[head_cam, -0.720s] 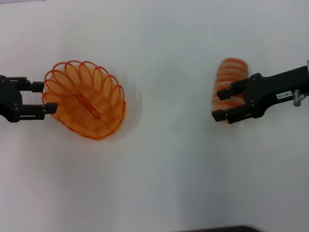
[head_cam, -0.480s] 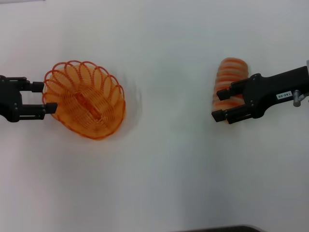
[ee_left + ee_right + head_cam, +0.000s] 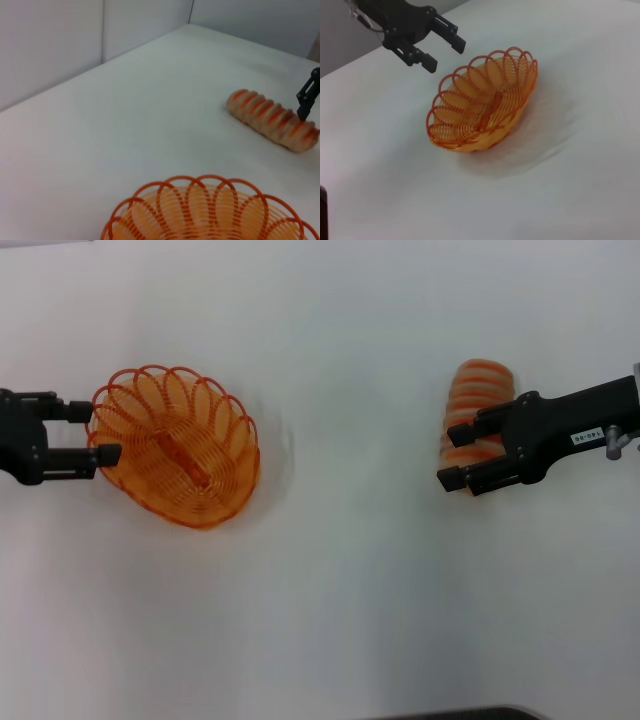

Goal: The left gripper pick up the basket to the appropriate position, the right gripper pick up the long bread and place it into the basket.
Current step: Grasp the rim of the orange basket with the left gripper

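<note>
At frame left, your left tool (image 3: 99,432) gapes widely at the basket (image 3: 178,445) rim. At frame right, the long bread (image 3: 474,415) lies top-to-bottom on the surface (image 3: 350,590), with your right tool (image 3: 453,457) open over its lower end.

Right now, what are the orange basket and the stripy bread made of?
The basket looks like thin woven strands of glossy orange plastic: you can see through its loops. The long bread looks like matte, ridged foam or plastic, probably a toy; I can't be sure.
</note>
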Controlling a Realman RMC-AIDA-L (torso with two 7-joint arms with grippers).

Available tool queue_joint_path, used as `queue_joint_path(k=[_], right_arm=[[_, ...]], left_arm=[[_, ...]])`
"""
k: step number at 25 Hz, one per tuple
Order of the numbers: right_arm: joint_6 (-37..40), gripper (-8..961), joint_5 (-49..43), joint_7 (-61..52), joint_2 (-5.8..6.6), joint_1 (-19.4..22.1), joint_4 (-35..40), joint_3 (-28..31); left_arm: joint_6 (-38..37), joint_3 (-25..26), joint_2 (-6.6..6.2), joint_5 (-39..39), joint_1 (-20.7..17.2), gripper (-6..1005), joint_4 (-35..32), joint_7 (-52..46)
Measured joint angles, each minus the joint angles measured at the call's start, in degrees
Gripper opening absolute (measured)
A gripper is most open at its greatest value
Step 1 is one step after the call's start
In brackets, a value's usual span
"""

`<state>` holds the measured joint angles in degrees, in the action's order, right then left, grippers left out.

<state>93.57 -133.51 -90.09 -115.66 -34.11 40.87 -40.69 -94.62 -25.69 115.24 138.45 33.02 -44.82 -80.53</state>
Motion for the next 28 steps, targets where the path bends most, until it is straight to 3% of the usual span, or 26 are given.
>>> queue_joint_path(k=[10,11,16,20,28], right_arm=[[-0.14,759,-0.26,0.04,-0.13,-0.47,0.00,0.00],[-0.14,759,-0.26,0.10,-0.16,-0.49,0.00,0.00],[-0.19,759,-0.26,0.49,-0.18,-0.51,-0.03,0.00],[-0.63,759,-0.26,0.59,-0.17,-0.52,-0.08,-0.02],[-0.86,759,-0.34,0.41,-0.17,-0.65,-0.09,-1.34]], left_arm=[[6.02,1.94,0.22,-7.52,1.78,719,-1.18,-5.64],[11.00,1.09,0.38,-7.45,3.26,719,-1.53,-10.70],[17.56,-4.29,-0.03,-6.53,5.83,719,-1.63,-20.61],[18.30,-10.85,-1.20,-2.23,8.04,719,-3.01,-29.98],[13.80,-18.14,-1.98,12.17,14.01,718,-6.55,-45.79]])
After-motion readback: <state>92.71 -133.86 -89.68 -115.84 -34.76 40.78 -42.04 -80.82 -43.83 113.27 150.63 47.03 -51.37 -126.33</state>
